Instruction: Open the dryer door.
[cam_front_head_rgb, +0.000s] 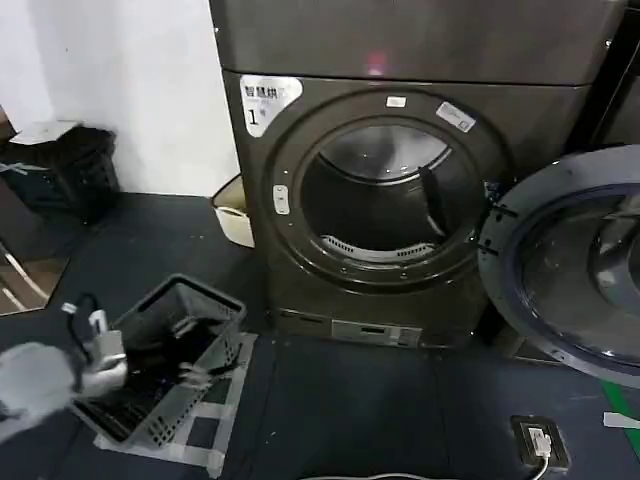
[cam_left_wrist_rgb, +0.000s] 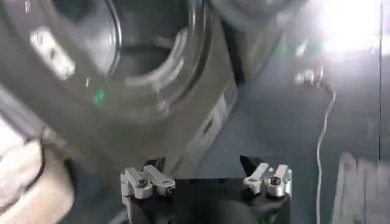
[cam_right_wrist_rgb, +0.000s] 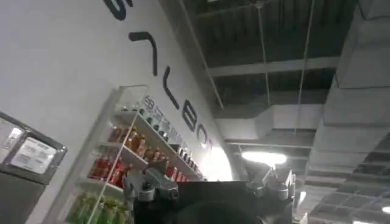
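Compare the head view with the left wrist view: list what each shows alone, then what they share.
Head view alone: the dryer door swung fully open to the right, the "1" sticker, a grey basket, a cream bin.
Left wrist view alone: a close view of the left gripper, jaws spread and empty.
Both: the dryer with its open drum, the left gripper, and a white floor cable.

Dim, motion-blurred, glaring ceiling lamp
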